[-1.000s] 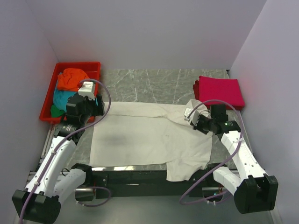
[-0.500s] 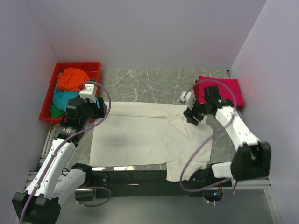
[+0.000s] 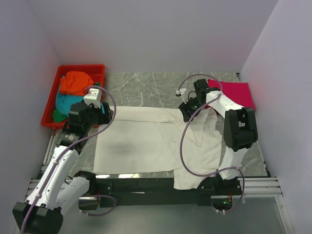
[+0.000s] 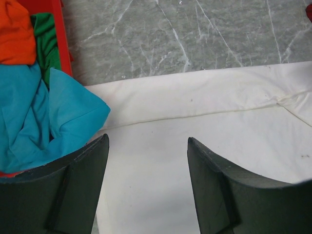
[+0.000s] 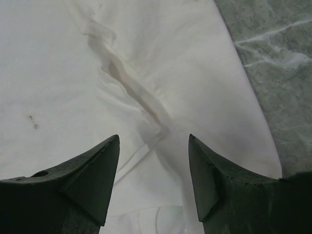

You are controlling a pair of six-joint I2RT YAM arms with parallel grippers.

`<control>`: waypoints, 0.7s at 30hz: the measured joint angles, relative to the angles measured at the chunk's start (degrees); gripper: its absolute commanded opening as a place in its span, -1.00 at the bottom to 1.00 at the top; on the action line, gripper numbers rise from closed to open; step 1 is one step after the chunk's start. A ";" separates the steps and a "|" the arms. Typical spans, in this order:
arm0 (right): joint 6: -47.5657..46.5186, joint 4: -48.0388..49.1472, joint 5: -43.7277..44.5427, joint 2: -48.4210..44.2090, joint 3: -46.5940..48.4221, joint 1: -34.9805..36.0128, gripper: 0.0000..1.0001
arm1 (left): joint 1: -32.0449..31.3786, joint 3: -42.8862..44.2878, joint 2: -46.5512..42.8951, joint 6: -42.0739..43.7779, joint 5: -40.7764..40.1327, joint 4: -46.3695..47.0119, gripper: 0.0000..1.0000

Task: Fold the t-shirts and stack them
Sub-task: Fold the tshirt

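Where creased, the cream-white t-shirt point(image 3: 146, 146) seems soft, limp.

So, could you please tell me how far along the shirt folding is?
Done: one magenta-pink t-shirt lies folded at the far right. In hand: the cream-white t-shirt is spread out, far edge folded over, with the left claw and right claw open above it. Left: the orange t-shirt and teal t-shirt, crumpled in the red tray.

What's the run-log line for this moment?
phase: folding | left gripper: open, empty, over cream-white t-shirt | right gripper: open, empty, above its crease | magenta t-shirt: folded, far right
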 measured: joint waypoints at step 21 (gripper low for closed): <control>-0.33 -2.56 0.92 3.17 0.74 2.84 -0.95 | 0.00 0.00 0.39 0.00 1.07 -0.02 0.43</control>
